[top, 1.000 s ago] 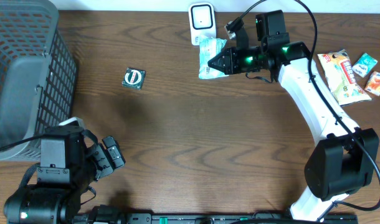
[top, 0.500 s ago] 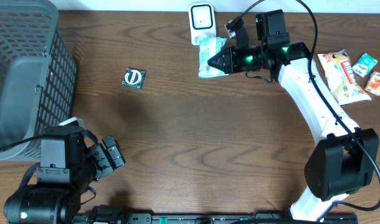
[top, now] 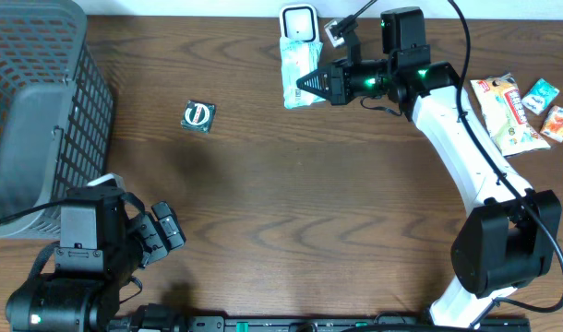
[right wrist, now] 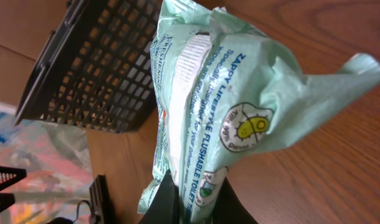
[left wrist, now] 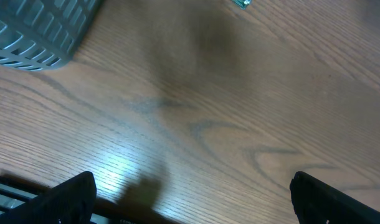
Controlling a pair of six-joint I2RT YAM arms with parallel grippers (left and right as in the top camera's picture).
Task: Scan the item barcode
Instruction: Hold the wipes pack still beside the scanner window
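The item is a pale green packet of toilet wipes (top: 298, 66), and my right gripper (top: 311, 85) is shut on its lower end. In the overhead view the packet is held just below the white scanner (top: 298, 23) at the table's far edge. From the right wrist the packet (right wrist: 221, 93) rises out of the black fingers (right wrist: 168, 202), its printed side facing the camera; no barcode shows. My left gripper (top: 167, 231) sits near the front left, open and holding nothing, with bare wood between its fingertips (left wrist: 71, 199).
A grey mesh basket (top: 32, 101) stands at the far left. A small dark green sachet (top: 197, 115) lies on the wood left of centre. Three snack packets (top: 508, 111) lie at the right edge.
The right gripper has swung the packet left and towards the scanner, and the packet now stands more upright in front of it. The left arm has not moved.
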